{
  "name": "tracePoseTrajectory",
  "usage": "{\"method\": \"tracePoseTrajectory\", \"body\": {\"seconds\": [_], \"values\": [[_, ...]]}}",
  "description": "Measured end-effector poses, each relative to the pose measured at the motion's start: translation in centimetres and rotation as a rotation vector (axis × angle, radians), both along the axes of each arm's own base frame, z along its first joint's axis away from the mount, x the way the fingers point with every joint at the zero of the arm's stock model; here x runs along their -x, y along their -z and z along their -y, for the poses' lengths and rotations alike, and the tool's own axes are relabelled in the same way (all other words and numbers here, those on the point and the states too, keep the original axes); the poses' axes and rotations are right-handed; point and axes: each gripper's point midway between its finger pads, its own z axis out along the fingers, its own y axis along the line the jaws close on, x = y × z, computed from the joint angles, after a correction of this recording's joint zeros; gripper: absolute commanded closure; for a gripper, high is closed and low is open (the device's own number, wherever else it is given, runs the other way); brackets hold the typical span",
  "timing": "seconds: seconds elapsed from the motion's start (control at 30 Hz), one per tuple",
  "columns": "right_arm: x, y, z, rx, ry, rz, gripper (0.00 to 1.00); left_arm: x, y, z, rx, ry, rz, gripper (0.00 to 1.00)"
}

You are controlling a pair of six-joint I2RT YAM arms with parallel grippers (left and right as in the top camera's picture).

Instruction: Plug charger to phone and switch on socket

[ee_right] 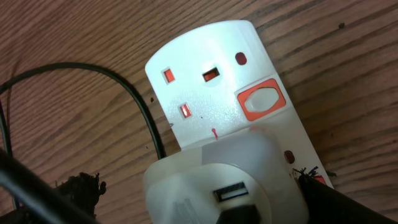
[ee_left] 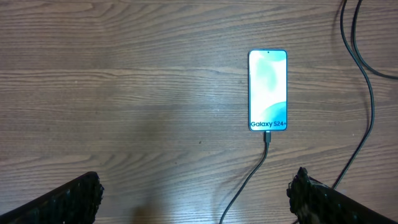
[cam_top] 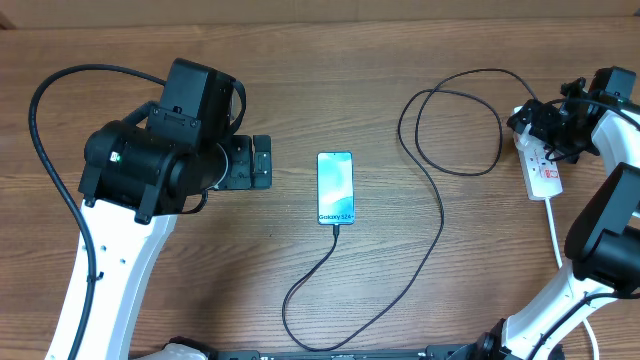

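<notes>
- The phone (cam_top: 335,188) was laid on the tabletop (cam_top: 230,290), with the charger (cam_top: 442,210) plugged into its lower edge.
- The socket (cam_top: 545,172) was partly hidden under the right pincer (ee_right: 196,190), which was spread open.
- The left pincer (ee_left: 196,190) was held wide open, its fingers cropped.

Overhead: whole desk (cam_top: 330,90) viewed straight down. Left wrist: phone (ee_left: 268,90) viewed downward, shared with overhead. Right wrist: socket (ee_right: 211,102) viewed close.
</notes>
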Motion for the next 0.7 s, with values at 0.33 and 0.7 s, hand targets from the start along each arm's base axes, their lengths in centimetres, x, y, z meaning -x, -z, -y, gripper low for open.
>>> {"method": "tracePoseTrajectory", "body": {"seconds": [0.33, 0.7], "values": [[1.0, -0.2, -1.4, -0.064, -0.001, -0.039, 0.00, 0.0, 0.0, 0.0, 0.000, 0.000, 0.000, 0.00], [1.1, -0.3, -2.4, -0.105, -0.003, -0.046, 0.00, 0.0, 0.0, 0.0, 0.000, 0.000, 0.000, 0.00]]}}
